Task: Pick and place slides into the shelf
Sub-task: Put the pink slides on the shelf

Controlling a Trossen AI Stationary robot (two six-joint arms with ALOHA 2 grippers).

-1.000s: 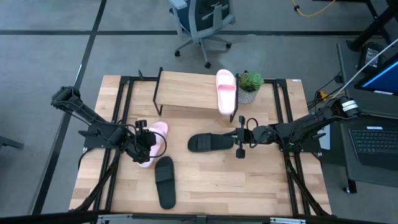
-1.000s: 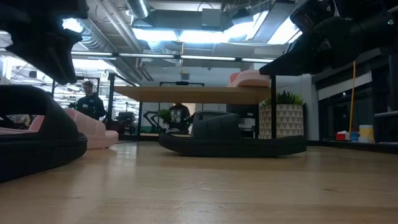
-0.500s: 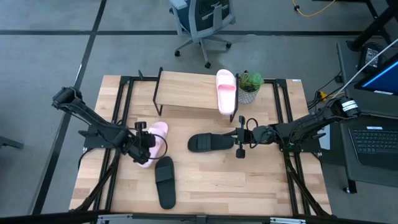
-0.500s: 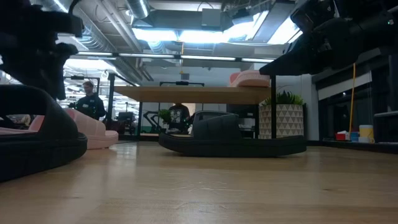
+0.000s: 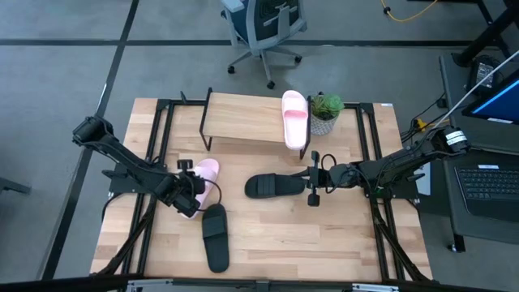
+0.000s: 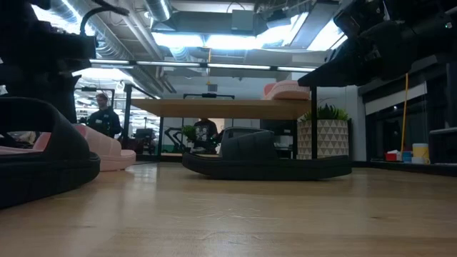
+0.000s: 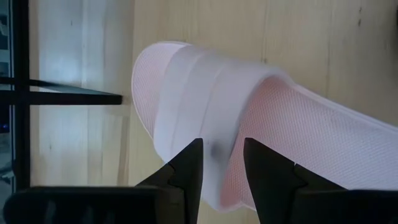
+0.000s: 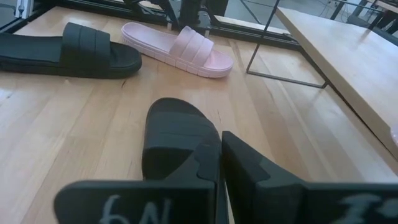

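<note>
Working scene: a wooden surface (image 5: pixel 324 243) seen from above, with four slides and a small shelf (image 5: pixel 243 122) toward 12 o'clock.
Left tool: the left tool (image 5: pixel 193 188) sits at 9 o'clock of the surface centre, directly over the pink slide on the surface (image 5: pixel 203 182). In the left wrist view its two dark fingers (image 7: pixel 186 171) stand a little apart over the strap of that slide (image 7: pixel 205 124); whether they press on it cannot be told.
Right tool: the right tool (image 5: pixel 311 182) lies at 3 o'clock of the centre, above the end of the black slide by the shelf (image 5: pixel 274 186). In the right wrist view its fingers (image 8: pixel 249 168) are nearly together, well above that slide; they do not hold it.
Pink slide on the shelf: the second pink slide (image 5: pixel 294 118) rests on the shelf's plank top, at its 3 o'clock end, lengthwise from 12 to 6.
Black slide in front: the other black slide (image 5: pixel 215 235) lies flat at 6 o'clock of the left tool, just beside the pink one, apart from both tools.
Potted plant: a small potted plant (image 5: pixel 325 111) stands just beside the shelf at its 3 o'clock side.
Low view: the shelf's top (image 6: pixel 228 108) spans above the black slide (image 6: pixel 264 158); a person (image 6: pixel 104 118) stands far back in the room.
Beyond the surface: an office chair (image 5: pixel 263 28) stands on the floor at 12 o'clock.
</note>
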